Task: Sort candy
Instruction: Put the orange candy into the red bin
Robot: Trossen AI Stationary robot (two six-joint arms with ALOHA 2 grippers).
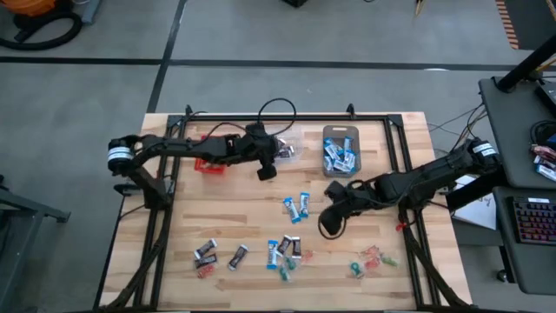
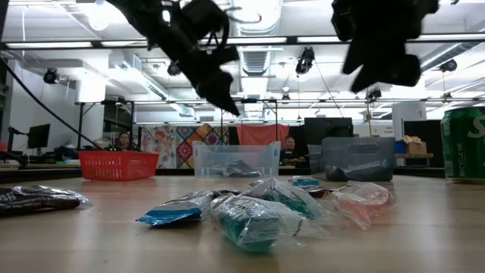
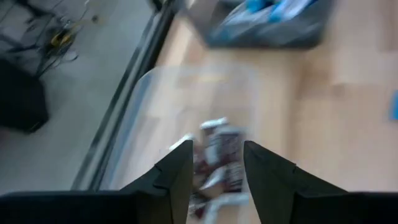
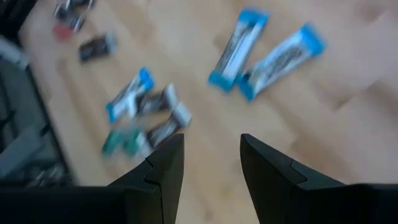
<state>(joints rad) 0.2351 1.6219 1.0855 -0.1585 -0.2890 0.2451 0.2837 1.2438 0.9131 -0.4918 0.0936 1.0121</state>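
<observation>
I see candy (image 1: 289, 248) scattered on the wooden table (image 1: 234, 217), more in the clear bin (image 3: 186, 106) and grey bin (image 1: 340, 148). Left gripper (image 3: 214, 163) hovers there, right gripper (image 4: 211, 158) mid-table, both with jaws apart, empty.

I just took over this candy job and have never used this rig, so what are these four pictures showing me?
Two dark robot arms work over a wooden table. One picture looks straight down, one looks level across the tabletop, and two come from cameras on the wrists. The left end effector hangs open over the clear bin, with dark brown candies below its fingers and nothing held. The right end effector hovers open and empty above loose blue-and-white candies. The grey bin already holds blue ones; a red bin sits beside the clear one.
</observation>
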